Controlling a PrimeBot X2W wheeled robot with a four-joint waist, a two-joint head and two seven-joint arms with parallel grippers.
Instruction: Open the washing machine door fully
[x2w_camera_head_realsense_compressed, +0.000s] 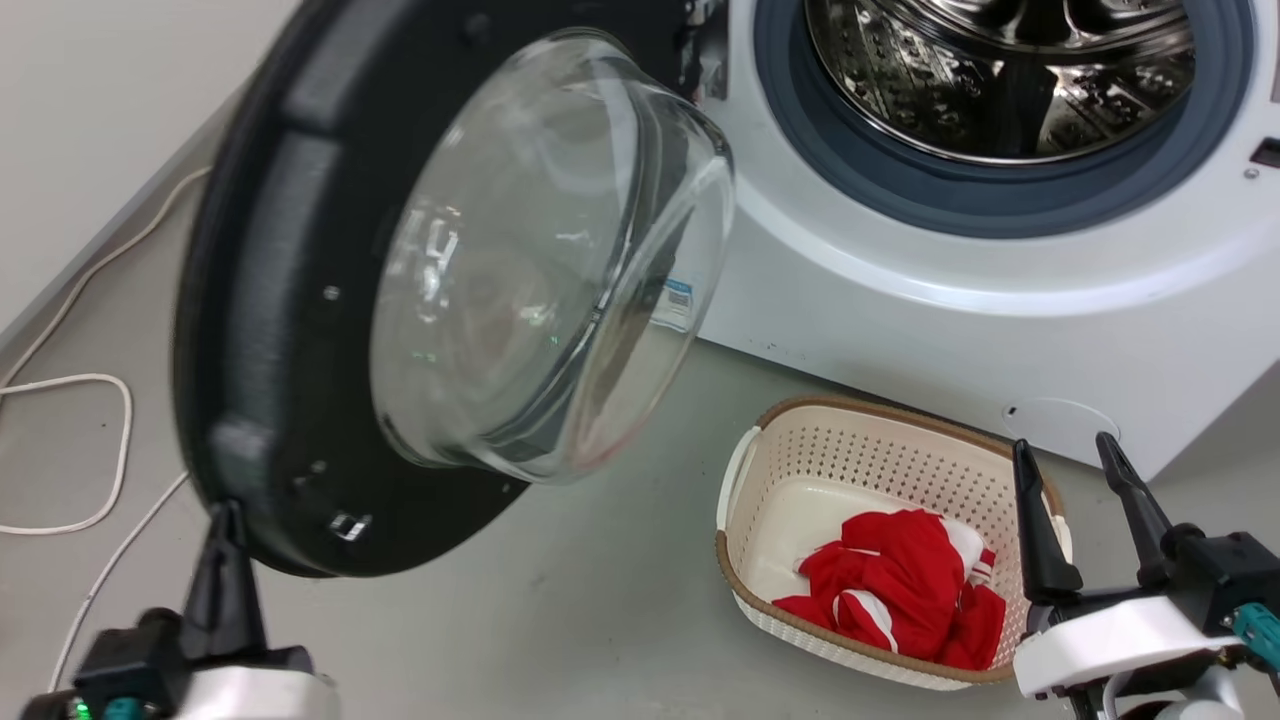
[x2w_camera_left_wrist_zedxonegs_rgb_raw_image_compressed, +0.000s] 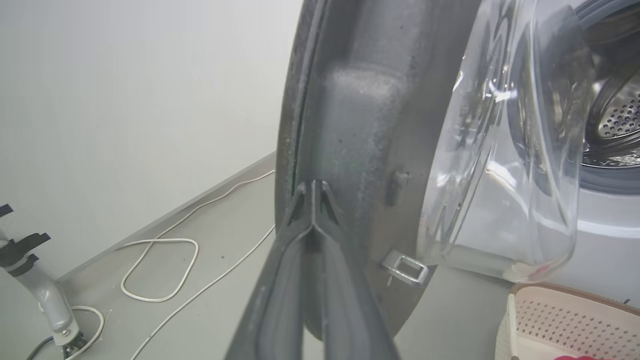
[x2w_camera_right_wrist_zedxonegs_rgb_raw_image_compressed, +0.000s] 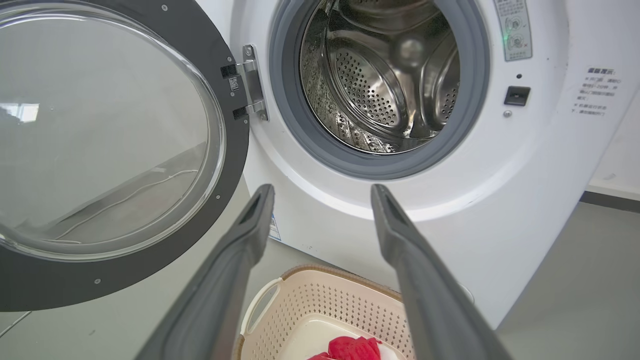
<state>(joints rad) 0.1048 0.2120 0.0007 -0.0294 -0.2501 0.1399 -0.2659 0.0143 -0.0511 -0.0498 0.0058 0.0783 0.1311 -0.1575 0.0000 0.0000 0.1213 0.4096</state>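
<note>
Black door (x2w_camera_head_realsense_compressed: 260, 300) swung wide of white washing machine (x2w_camera_head_realsense_compressed: 950, 300)
Left gripper (x2w_camera_head_realsense_compressed: 226, 520) nearer, pinched closed against door's lower rim; right gripper (x2w_camera_head_realsense_compressed: 1062, 450) spread empty, well apart beside basket (x2w_camera_head_realsense_compressed: 860, 455)

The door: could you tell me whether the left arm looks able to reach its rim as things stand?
Probably yes. The left end effector, fingers shut, sits right at the lower rim of the door, with nothing between them. It appears to actually touch the rim.
</note>
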